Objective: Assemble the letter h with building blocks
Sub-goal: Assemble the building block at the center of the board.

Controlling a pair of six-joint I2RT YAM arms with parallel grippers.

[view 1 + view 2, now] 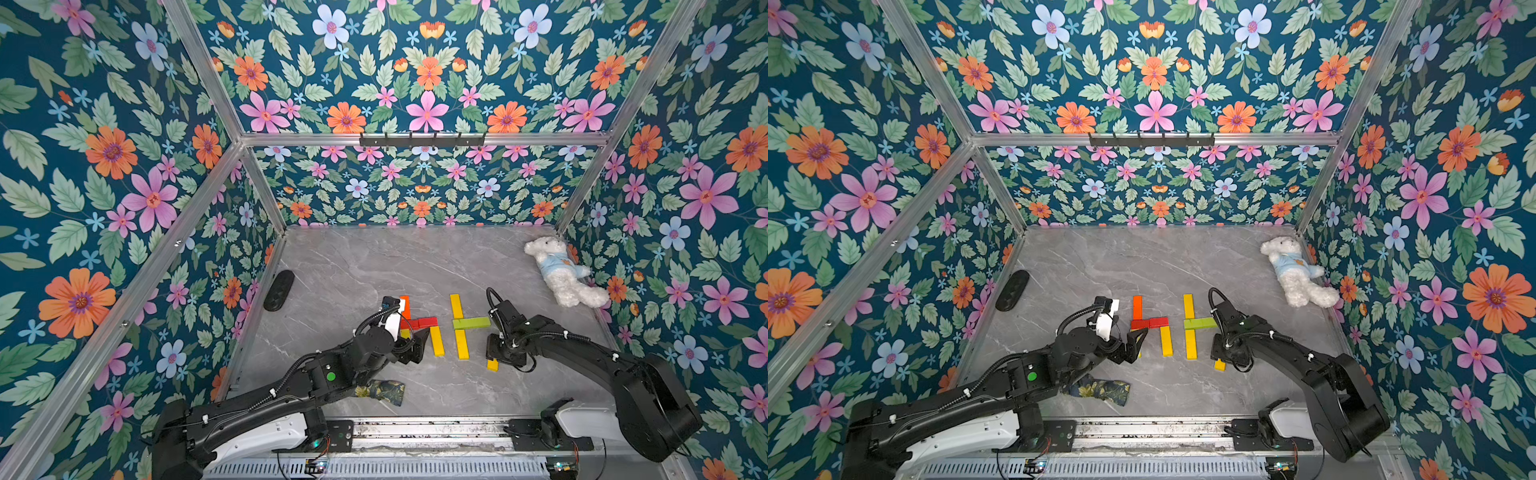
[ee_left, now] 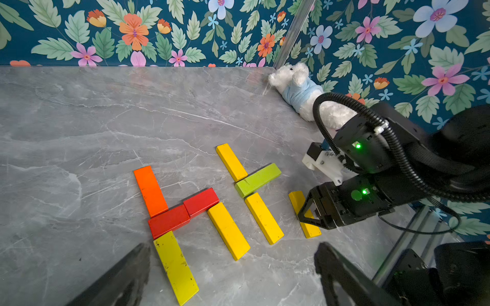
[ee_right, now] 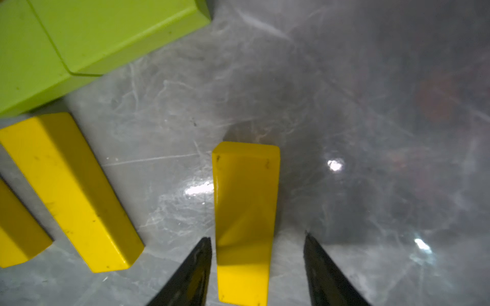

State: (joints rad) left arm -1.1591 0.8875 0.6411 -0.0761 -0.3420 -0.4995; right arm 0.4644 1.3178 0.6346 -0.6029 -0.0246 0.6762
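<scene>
Yellow bar point(image 3: 244, 225) lies flat on the surface point(image 3: 371, 132), near-right of the green bar point(image 3: 79, 39), apparently the right h's short leg; right fingers point(image 3: 191, 275) straddle it slackly, gripping nothing. Left fingers point(image 2: 114, 280) gape wide, empty.

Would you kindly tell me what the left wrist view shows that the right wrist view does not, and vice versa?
Only the left wrist view: the orange bar, red bars, plush bear and the open left gripper.
Only the right wrist view: gaps between the yellow bar and the fingers of the right gripper straddling it.
Both: that yellow bar, its yellow neighbour and the green bar.
</scene>
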